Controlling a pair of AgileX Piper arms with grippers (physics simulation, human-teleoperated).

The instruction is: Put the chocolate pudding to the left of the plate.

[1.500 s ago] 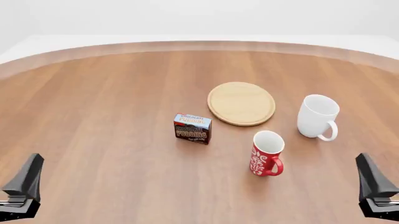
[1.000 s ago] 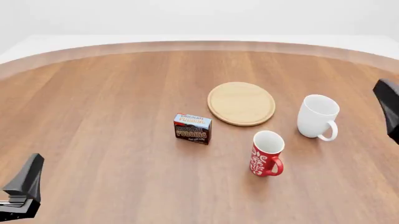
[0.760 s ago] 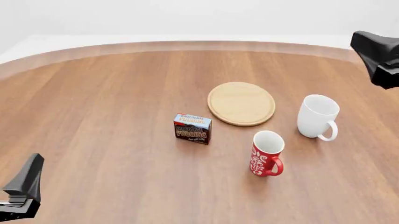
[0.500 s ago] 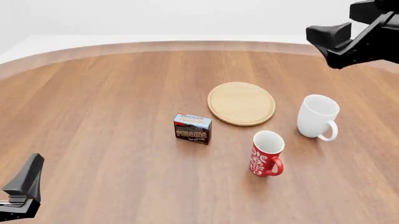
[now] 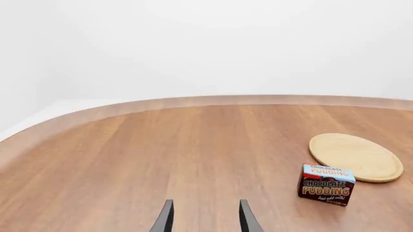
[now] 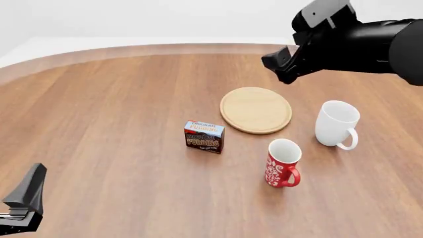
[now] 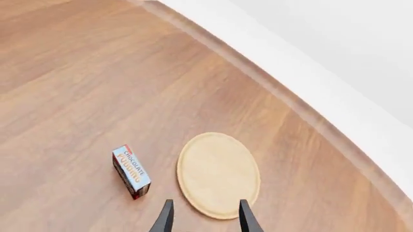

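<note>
Two arms: only one has moved; the other is parked as it was.
Left end effector (image 6: 23,203): unmoved at the near edge, about 7 o'clock in the front view; its wrist view shows the two fingers spread with nothing between them.
Red mug (image 6: 283,163): nearest of the objects, at about 4 o'clock from the carton, unchanged.
Chocolate pudding (image 6: 204,136): upright on the surface, at roughly 8 o'clock from the plate and just beside its rim, not touched by either arm.
White mug (image 6: 337,124): at 3 o'clock from the plate, untouched.
Plate (image 6: 256,110): flat on the surface, bare.
Right end effector (image 6: 281,62): swung up from the near right corner and now hangs above the far side, at about 1 o'clock from the plate; fingers spread, holding nothing.
Meaning: the right arm is probably approaching the plate; grasping has not begun.
</note>
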